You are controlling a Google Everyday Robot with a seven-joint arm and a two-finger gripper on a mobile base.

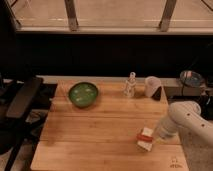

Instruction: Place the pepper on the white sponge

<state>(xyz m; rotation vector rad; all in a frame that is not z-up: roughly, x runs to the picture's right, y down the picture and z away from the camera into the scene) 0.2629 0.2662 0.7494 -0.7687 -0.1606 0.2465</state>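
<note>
The pepper [145, 135] lies across the top of the white sponge [145, 141], near the front right part of the wooden tabletop [100, 135]. The end effector [156, 136] sits just beside them on the right, at the tip of the white arm [187, 120] reaching in from that side; I cannot tell whether it is parted or clamped. Farther back, well apart, stands a green bowl [83, 94]. A small clear bottle [130, 85] and a white cup [151, 86] stand near each other along the back edge. A dark chair [20, 102] is off to the left.
</note>
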